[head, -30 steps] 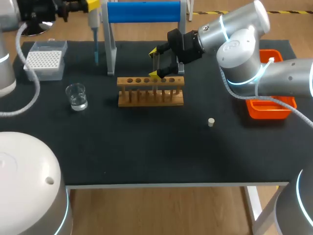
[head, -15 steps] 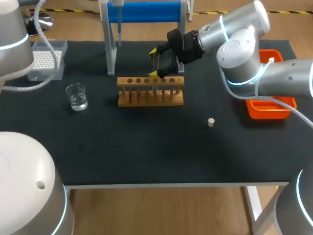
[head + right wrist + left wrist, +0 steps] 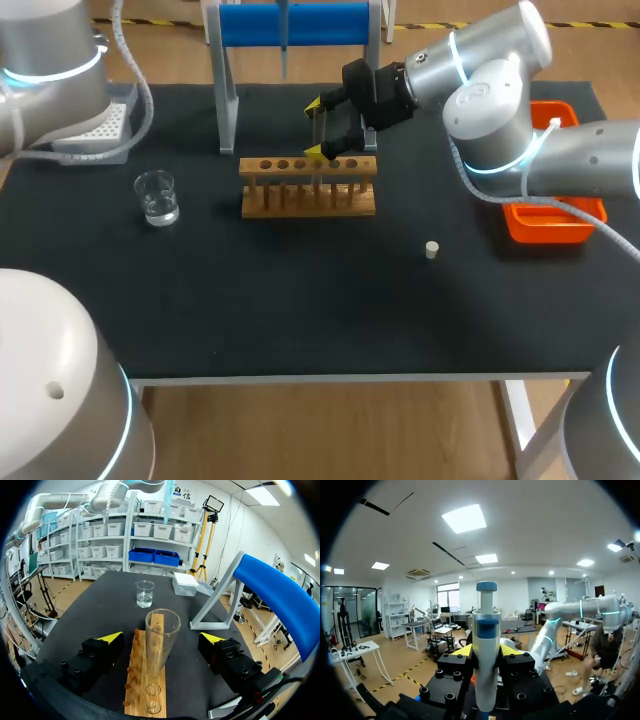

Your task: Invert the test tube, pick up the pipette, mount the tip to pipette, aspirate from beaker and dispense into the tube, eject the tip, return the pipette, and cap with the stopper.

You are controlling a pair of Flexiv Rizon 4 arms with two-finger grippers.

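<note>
Pipette, white with blue plunger, is held up before the blue stand in the head view; a cream stopper is seen lying on the black counter.

Left wrist view: the pipette is clamped by the left gripper.

Right wrist view: the clear glass test tube is stood upright in the wooden rack, untouched between the right gripper's spread fingers.

Judged: pickup done; transfer and capping outstanding.

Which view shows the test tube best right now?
The right wrist view: the test tube stands upright, mouth up, in the rack, between open fingers. The head view shows only a faint sliver of it between the yellow tips; the left wrist view shows none.
</note>
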